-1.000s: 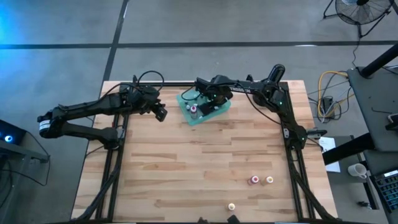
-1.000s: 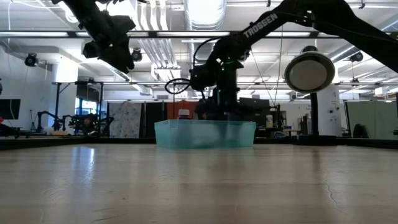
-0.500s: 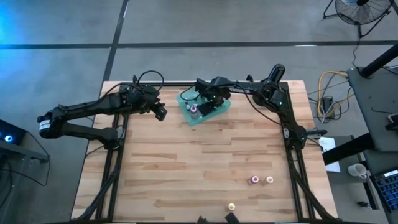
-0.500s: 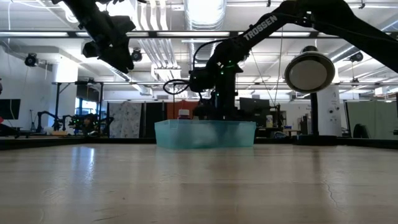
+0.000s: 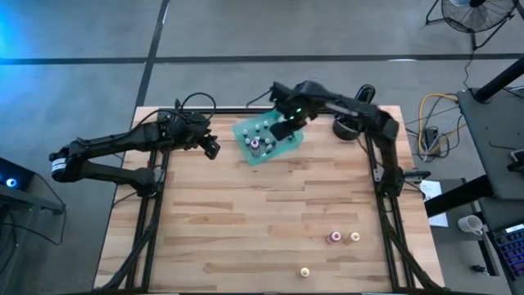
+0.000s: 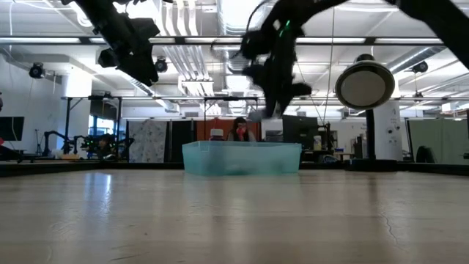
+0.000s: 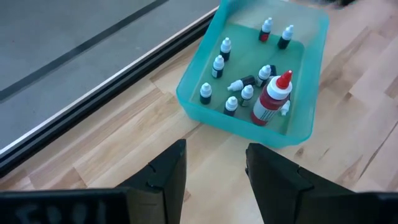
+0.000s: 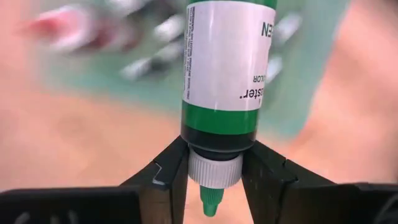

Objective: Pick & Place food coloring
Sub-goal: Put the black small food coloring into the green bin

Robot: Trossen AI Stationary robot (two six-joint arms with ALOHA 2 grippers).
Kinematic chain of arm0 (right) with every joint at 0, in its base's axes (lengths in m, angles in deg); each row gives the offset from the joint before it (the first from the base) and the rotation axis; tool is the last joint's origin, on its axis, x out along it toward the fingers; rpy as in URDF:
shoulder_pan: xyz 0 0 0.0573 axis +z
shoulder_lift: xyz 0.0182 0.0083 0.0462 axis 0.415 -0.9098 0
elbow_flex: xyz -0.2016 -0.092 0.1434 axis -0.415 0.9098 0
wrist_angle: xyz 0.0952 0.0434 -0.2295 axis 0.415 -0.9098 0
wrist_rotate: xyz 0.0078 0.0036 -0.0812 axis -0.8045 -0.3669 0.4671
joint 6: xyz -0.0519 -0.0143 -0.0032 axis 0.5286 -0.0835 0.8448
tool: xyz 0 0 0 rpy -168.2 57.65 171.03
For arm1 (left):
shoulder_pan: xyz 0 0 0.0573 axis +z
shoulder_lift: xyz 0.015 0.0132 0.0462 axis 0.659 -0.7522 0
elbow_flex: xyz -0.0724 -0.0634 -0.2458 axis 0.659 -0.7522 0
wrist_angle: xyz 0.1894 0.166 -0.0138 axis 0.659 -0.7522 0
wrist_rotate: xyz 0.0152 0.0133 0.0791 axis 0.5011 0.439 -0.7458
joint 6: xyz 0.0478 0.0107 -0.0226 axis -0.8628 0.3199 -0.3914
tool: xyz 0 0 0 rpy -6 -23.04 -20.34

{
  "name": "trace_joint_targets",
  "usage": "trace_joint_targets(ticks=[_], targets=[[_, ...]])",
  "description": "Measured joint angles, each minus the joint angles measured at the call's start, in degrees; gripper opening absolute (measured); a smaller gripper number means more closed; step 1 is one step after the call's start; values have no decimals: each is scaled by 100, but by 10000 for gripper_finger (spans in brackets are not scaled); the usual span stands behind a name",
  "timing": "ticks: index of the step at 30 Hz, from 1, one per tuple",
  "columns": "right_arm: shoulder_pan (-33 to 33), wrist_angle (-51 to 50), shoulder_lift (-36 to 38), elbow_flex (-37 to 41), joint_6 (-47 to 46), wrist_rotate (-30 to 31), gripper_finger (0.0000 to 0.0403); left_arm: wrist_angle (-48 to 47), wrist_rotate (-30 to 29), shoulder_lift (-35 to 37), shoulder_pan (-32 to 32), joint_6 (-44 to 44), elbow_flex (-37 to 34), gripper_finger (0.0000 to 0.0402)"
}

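A green food coloring bottle is sitting pinched in the right pincer, above the teal tray. More bottles are lying in the tray. The left pincer is hanging spread beside it, over the surface.

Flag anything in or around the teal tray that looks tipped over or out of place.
In the teal tray, a couple of small bottles lie on their sides while the others stand upright. A larger red bottle towers over them. Three bottles stand apart on the table's near right. The right gripper holds a green bottle by its capped end.
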Motion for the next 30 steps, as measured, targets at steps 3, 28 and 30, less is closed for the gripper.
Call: trace_joint_targets(ticks=[3, 28, 30], targets=[[7, -628, 469, -16, -368, -1161, 109, 0, 2, -2, 0, 0, 0, 140], [1913, -1720, 183, 3539, -42, -4975, 112, 15, 220, -2, -15, -185, 0, 140], [2016, -1728, 185, 3759, -130, -5032, 113, 15, 219, -2, -15, -243, 0, 140]])
